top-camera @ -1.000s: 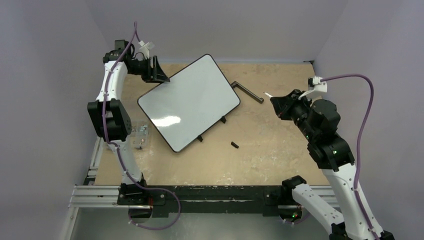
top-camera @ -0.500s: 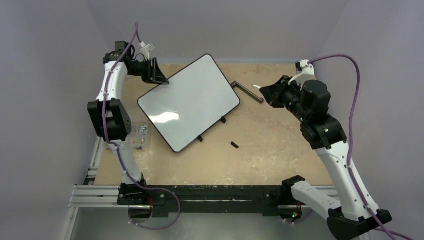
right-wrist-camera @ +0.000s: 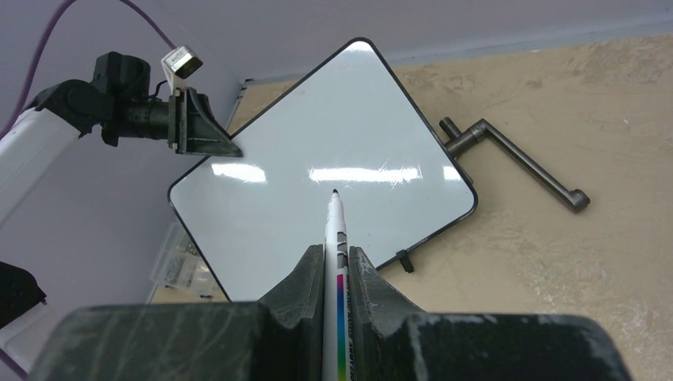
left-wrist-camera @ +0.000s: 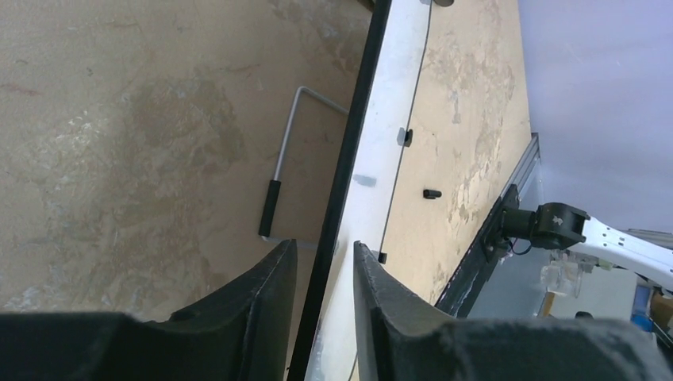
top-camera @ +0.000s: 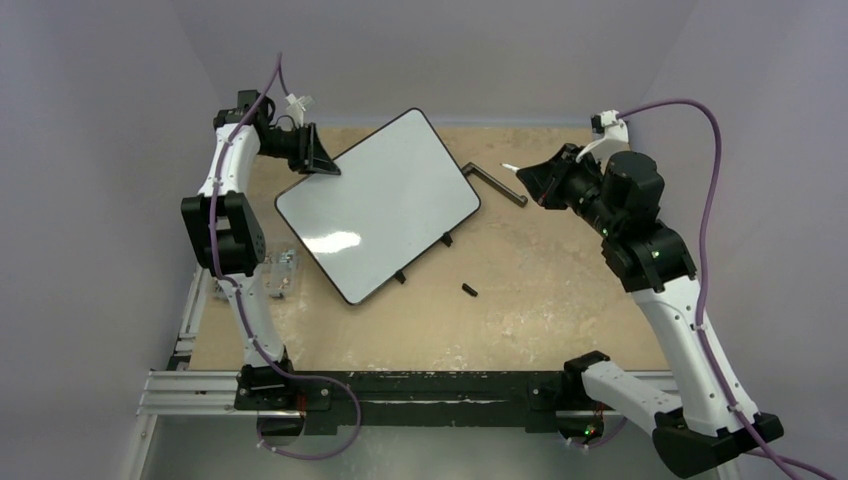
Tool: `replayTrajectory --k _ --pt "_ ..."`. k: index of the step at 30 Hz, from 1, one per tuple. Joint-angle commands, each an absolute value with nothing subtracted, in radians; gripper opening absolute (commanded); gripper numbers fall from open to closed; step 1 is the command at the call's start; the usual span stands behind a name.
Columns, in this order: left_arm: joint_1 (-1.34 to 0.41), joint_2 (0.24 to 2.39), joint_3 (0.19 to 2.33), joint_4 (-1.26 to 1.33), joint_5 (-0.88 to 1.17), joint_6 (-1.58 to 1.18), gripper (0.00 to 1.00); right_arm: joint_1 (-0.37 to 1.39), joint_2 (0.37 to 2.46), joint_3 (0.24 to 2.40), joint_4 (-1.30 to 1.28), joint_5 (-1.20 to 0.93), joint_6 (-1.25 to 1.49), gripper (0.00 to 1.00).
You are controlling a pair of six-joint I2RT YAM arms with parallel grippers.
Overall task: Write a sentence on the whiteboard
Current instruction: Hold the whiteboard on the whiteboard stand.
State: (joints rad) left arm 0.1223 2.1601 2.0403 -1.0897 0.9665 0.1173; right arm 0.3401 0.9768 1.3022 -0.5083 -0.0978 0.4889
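On the table [top-camera: 560, 300], 1 whiteboard [top-camera: 378, 205] is propped up at a slant and skewed, centre-left, w/ one corner toward the far wall. Its face is bare, nothing written yet, so the task is judged to be at its start. 2 arms are counted. The left gripper [left-wrist-camera: 324, 246] is set astride the board's far-left edge, jaws partly open w/ the black frame between them, prob. so the board is steadied against the push of writing. The frame is not yet pinched. The right gripper [right-wrist-camera: 336, 251] is closed tight on 1 marker [right-wrist-camera: 334, 218], held in the air right of the board w/ its uncapped tip aimed at the white face, i.e. readied for a first stroke. 1 grey cranked metal bar [top-camera: 495, 185] is lying just beside the board's right corner, apart from both grippers. 2 small black feet [top-camera: 446, 238] are seen on the board's near-right edge. 1 small black piece [top-camera: 469, 290], poss. the marker's cap, is lying near that edge, out of the way.
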Motion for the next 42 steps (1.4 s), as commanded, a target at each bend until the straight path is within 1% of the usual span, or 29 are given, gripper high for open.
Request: replayTrajectory --k 1,4,5,6,12,17,23,35,42 --pt "0.121 2.148 2.075 -1.087 1.037 0.138 0.26 0.337 0.986 1.313 -0.465 -0.131 0.5 0.0" --pt "0.118 2.149 2.077 -1.092 1.043 0.143 0.12 0.337 0.996 1.306 -0.459 -0.144 0.503 0.0" --pt "0.117 2.147 2.077 -1.093 1.051 0.148 0.11 0.337 0.999 1.305 -0.458 -0.143 0.5 0.0" --pt "0.115 2.144 2.077 -1.095 1.059 0.152 0.09 0.337 1.002 1.305 -0.458 -0.144 0.496 0.0" --pt "0.104 2.131 2.064 -1.107 1.092 0.203 0.09 0.337 1.018 1.281 -0.427 -0.167 0.484 0.0" --pt "0.097 2.116 2.052 -1.12 1.088 0.254 0.0 0.337 1.025 1.234 -0.376 -0.202 0.482 0.0" --pt "0.07 2.088 2.034 -1.137 1.074 0.312 0.0 0.337 1.032 1.2 -0.349 -0.216 0.474 0.0" --pt "-0.078 2.073 2.018 -1.149 0.986 0.343 0.0 0.336 1.028 1.135 -0.285 -0.257 0.464 0.0" --pt "-0.096 2.074 2.013 -1.136 0.969 0.324 0.0 0.339 1.039 1.051 -0.151 -0.356 0.43 0.0"
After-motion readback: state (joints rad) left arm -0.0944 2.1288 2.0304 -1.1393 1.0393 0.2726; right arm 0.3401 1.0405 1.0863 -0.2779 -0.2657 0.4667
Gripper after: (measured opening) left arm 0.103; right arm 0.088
